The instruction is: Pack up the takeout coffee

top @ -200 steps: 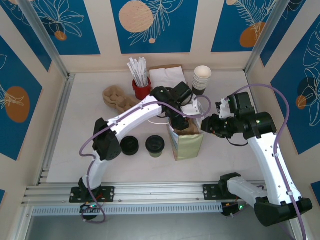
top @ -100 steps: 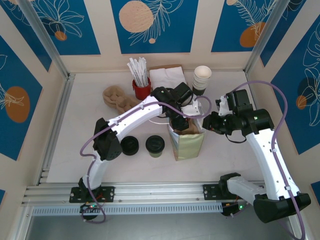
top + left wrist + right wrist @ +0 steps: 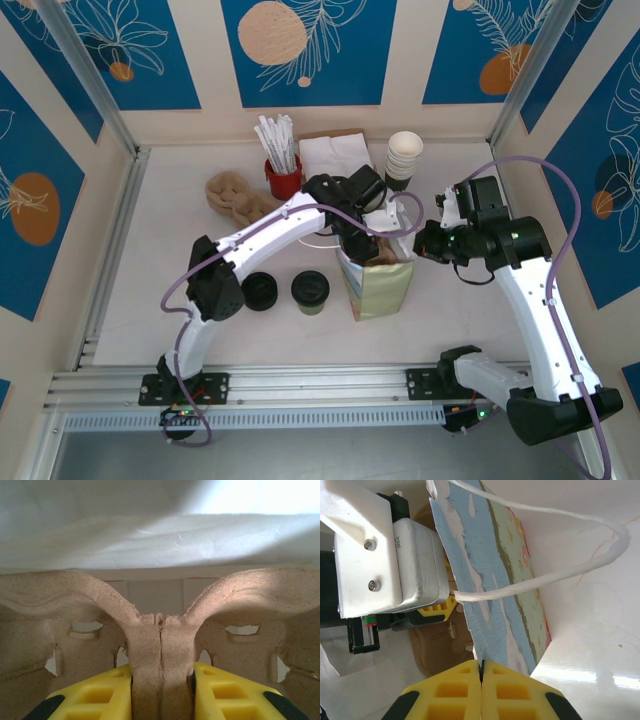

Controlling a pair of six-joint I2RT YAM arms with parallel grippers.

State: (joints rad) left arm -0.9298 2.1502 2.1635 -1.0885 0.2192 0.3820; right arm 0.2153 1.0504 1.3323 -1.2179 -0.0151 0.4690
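Here, the left tool (image 3: 161, 690) clamps a pulp carrier (image 3: 240, 590) inside the paper bag (image 3: 378, 292); the right tool (image 3: 481, 672) pinches its rim. The takeout coffee (image 3: 310, 290) stands outside, between bag and loose lids (image 3: 260, 291).

Top camera overhead; wrist cameras close, sharing bag (image 3: 378, 288).

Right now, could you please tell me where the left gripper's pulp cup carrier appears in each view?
Top external: pulp cup carrier in the paper bag's mouth, centre.
Left wrist: lower half, its rib clamped by the left gripper.
Right wrist: lower left, behind the bag wall.
Shared landmark: the paper bag.
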